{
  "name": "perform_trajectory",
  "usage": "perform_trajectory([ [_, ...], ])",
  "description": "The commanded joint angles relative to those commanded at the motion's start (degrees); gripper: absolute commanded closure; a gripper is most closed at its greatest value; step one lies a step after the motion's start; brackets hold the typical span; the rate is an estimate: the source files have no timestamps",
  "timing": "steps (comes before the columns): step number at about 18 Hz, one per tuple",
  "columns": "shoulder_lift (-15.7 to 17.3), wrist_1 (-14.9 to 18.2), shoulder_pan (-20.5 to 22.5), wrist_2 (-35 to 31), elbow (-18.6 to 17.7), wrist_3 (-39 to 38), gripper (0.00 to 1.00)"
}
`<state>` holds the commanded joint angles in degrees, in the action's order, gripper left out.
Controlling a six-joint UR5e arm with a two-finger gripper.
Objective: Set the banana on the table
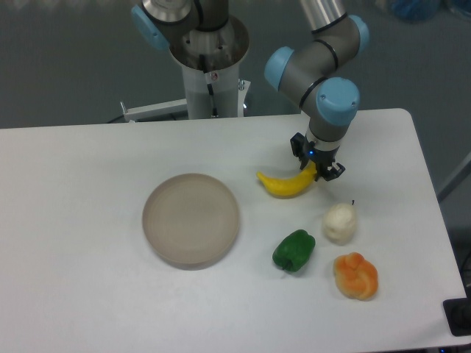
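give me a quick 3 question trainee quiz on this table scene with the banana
1. True or false: the banana lies on the round plate.
2. Which item sits nearest the green pepper? A) the plate B) the white fruit C) the robot base
3. Fill in: the gripper has its fingers at the banana's ____ end as seen by the camera.

Key
1. False: it is right of the plate, over the white table, and the plate holds nothing.
2. B
3. Right
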<state>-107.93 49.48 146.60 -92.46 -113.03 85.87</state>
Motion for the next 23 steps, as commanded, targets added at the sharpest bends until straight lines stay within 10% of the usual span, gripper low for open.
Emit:
perform_trajectory([
  [23, -0.52, 0.35, -5.53, -0.17, 17.04, -5.8, 0.0],
])
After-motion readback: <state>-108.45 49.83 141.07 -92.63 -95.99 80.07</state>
